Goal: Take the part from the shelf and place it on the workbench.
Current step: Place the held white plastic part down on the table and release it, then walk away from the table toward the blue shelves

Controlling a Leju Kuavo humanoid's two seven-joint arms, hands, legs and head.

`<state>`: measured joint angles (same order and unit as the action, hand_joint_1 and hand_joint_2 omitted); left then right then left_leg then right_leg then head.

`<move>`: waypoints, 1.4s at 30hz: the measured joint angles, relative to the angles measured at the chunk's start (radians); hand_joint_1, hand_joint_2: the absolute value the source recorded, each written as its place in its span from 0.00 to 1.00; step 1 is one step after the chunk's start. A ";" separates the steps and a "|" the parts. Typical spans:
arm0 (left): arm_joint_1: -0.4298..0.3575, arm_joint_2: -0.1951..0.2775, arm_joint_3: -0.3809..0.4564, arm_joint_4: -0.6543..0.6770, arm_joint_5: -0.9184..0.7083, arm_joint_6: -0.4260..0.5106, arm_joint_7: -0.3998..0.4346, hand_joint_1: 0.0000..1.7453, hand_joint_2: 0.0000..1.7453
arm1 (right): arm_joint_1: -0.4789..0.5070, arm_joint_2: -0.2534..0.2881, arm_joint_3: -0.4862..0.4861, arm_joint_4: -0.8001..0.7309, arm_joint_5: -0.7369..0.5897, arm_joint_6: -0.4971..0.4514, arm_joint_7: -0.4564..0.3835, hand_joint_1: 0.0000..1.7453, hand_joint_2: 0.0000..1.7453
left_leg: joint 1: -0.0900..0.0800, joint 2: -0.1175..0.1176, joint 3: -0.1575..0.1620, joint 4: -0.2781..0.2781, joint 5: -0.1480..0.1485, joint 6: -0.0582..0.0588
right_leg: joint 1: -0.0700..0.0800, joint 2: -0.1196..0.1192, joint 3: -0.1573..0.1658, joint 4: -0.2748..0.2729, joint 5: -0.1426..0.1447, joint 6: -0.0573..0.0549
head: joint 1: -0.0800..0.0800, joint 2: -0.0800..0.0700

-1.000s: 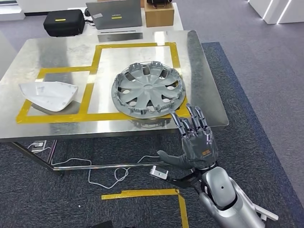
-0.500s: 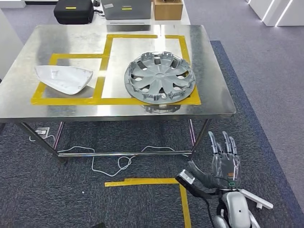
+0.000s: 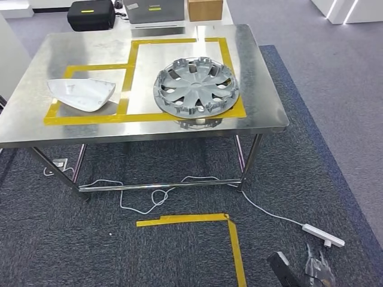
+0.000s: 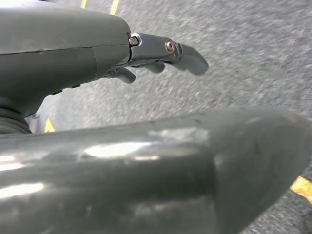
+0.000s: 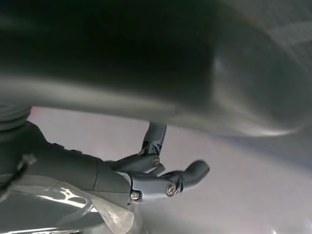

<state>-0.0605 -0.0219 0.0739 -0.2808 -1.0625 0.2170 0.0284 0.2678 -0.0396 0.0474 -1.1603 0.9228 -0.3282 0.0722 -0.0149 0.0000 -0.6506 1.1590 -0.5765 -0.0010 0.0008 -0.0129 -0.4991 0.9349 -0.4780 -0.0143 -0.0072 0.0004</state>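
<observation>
At bottom edge, right hand (image 3: 319, 270) low over carpet (image 3: 181, 257), fingers apart, holding nothing. Left hand (image 4: 162, 53) likewise empty, fingers spread. Farther: hubcap (image 3: 195, 87) flat on workbench (image 3: 266, 107), inside yellow tape; white cover (image 3: 81, 94) left of it.

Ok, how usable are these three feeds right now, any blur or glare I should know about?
Head view: sharp and evenly lit, with mild sheen on the steel workbench; the wheel cover reads clearly. Left wrist view: the left hand is fairly crisp, but a smooth dark surface close to the lens is blurred, with bright streaks of glare. Right wrist view: dim and soft, the right hand legible against a hazy backdrop.
</observation>
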 joint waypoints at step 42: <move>-0.013 -0.029 0.002 -0.016 0.013 -0.005 0.006 0.00 0.00 | -0.110 0.226 -0.609 0.494 0.061 0.204 -0.072 0.00 0.00 | 0.013 0.004 0.203 -0.163 0.036 0.008 | 0.002 -0.002 -0.114 0.067 0.059 0.027 | -0.004 0.000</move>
<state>-0.0733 -0.0507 0.0764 -0.2963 -1.0493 0.2124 0.0347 0.1579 0.1867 -0.5621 -0.6661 0.9841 -0.1244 0.0002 -0.0019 0.0040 -0.4480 0.9956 -0.5401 0.0071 0.0023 -0.0146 -0.6135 1.0023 -0.4191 0.0129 -0.0111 0.0004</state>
